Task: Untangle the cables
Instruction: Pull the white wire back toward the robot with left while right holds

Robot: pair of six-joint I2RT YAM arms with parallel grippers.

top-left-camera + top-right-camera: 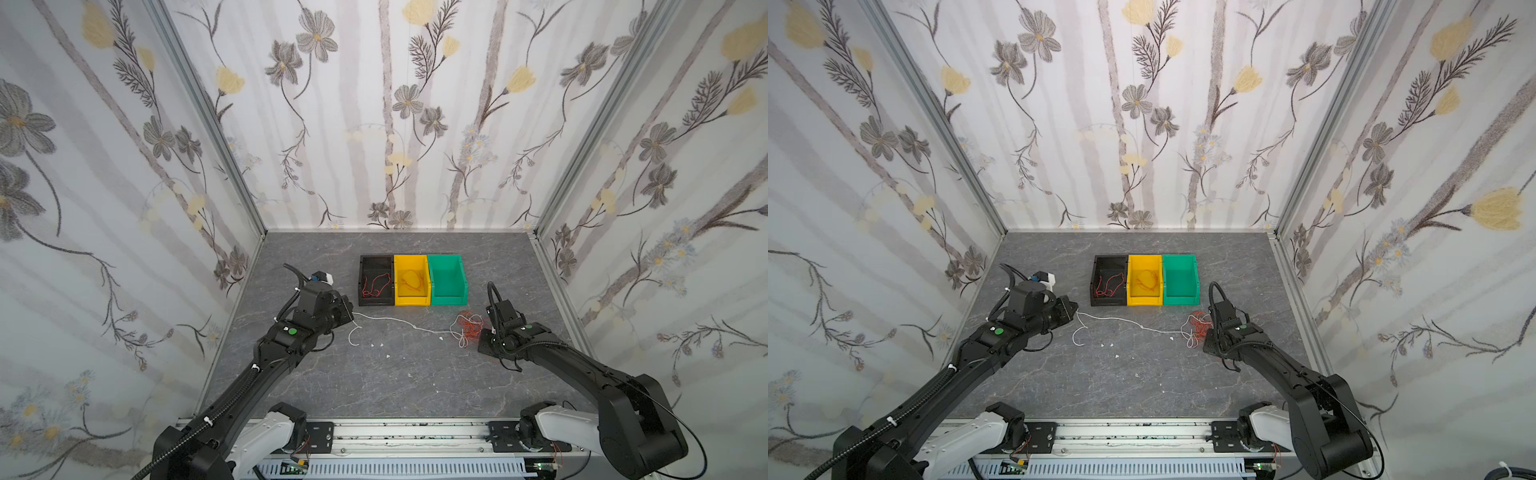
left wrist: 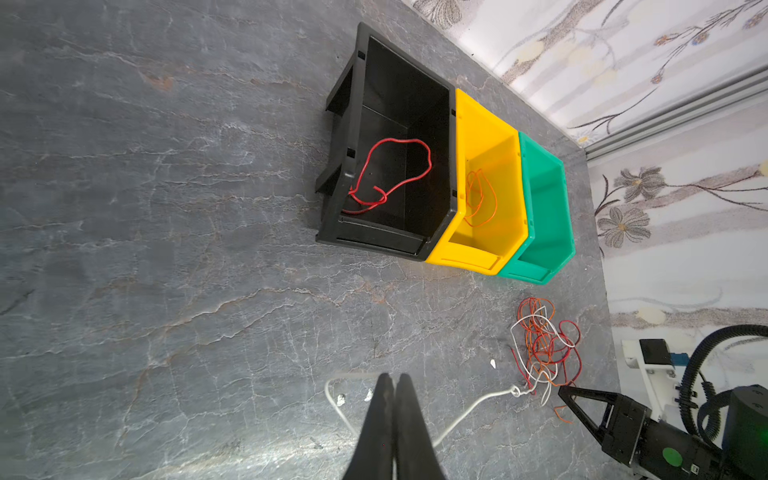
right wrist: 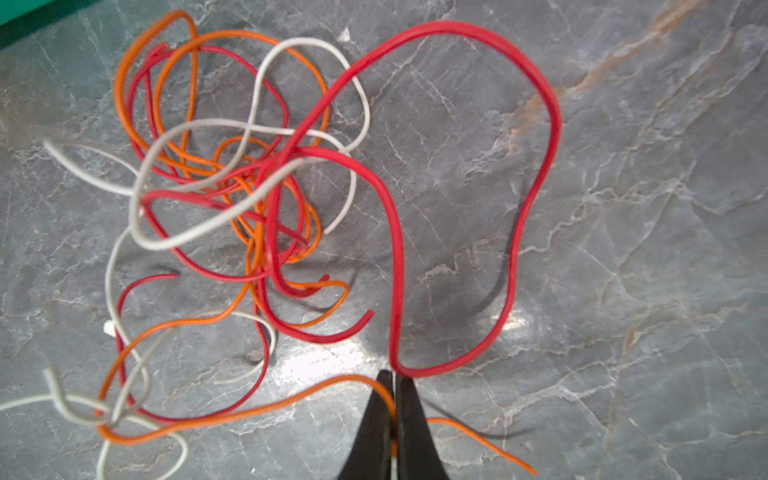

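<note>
Where your right gripper [image 3: 392,376] meets the tangle [image 1: 469,326] of cables, its jaws are pressed shut on an orange cable [image 3: 257,410]. A red cable [image 3: 555,124] bends in a loop right at the fingertips. Your left gripper [image 2: 392,380] is clamped on the white cable [image 1: 399,322], which runs across the grey table [image 1: 374,374] into the tangle. That tangle lies on the table near the green bin [image 1: 449,297], at its front corner. You have one red strand [image 2: 429,164] in the black bin [image 2: 374,239] and one orange strand [image 2: 494,203] in the yellow bin [image 2: 469,259]. Small white bits [image 1: 380,345] lie on the table between your arms.
</note>
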